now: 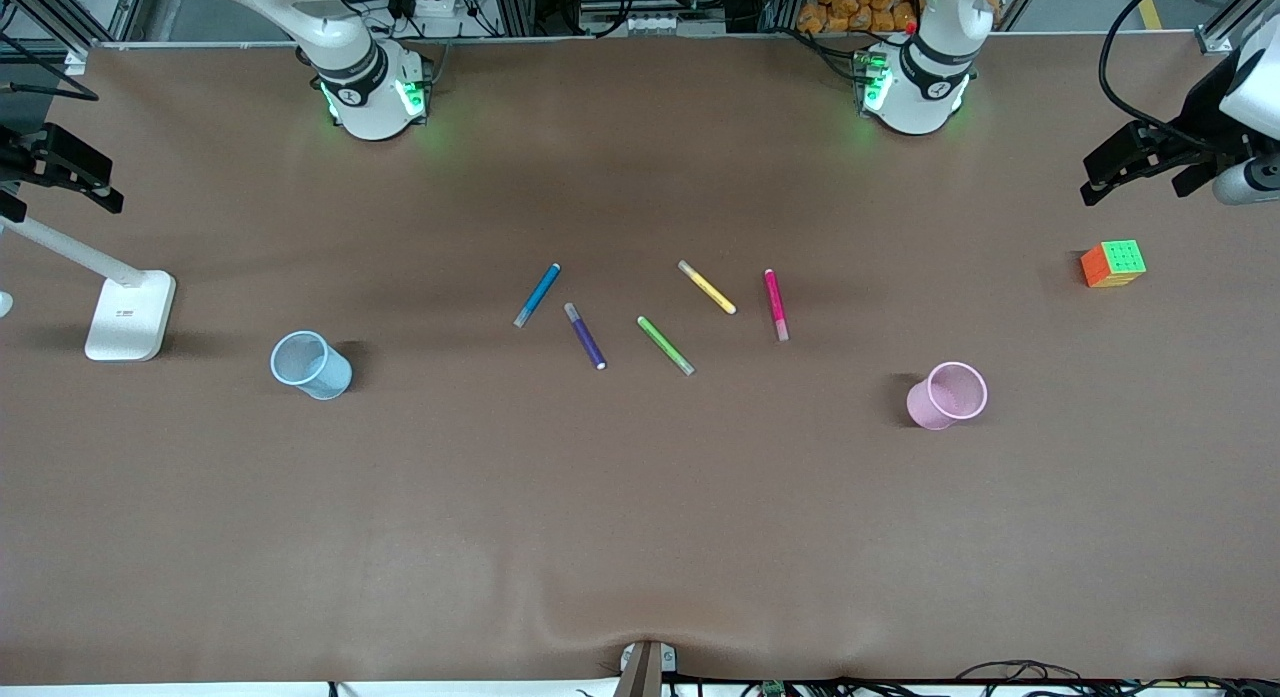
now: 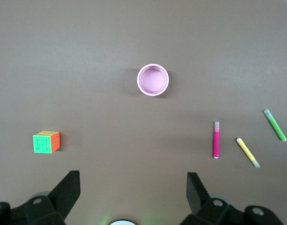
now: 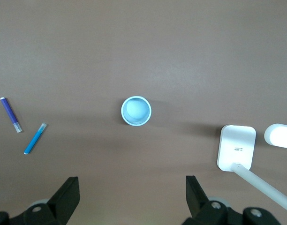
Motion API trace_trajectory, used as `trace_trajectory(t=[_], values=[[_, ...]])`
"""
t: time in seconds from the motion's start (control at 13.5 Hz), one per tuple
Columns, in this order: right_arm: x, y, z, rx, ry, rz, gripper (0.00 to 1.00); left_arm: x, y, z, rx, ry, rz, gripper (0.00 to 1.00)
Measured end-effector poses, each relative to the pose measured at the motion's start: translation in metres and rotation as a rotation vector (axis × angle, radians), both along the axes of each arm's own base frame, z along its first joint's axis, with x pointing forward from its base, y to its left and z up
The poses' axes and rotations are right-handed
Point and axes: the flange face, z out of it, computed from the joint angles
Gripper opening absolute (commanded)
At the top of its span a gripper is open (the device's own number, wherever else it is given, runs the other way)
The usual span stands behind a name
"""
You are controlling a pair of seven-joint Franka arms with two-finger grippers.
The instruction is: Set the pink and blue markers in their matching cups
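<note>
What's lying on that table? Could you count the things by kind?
Markers: 5 – blue, purple, green, yellow, pink
Cups: 2 – blue cup, pink cup
Puzzle cube: 1
Lamp stand: 1
Total: 9

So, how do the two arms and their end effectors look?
Both arms are glossy white with black joint rings; green lights glow at each base. The left end effector and right end effector have black, wedge-shaped fingers on dark bodies with round screw holes.

Both white Franka arms wait, raised high. The left gripper [image 1: 1140, 172], black and two-fingered, shows at the frame's upper right edge, fingers spread wide; the right gripper [image 1: 65, 172], upper left edge, likewise agape.
</note>
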Motion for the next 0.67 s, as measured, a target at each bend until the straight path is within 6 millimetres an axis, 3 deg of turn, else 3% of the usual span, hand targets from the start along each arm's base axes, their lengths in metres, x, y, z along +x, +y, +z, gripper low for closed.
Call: trace_trajectory(t=[0.67], values=[[0.000, 0.000, 0.000, 0.000, 0.000, 0.000, 1.00, 0.002, 0.004, 0.011, 0.025, -0.025, -0.004, 1.00]])
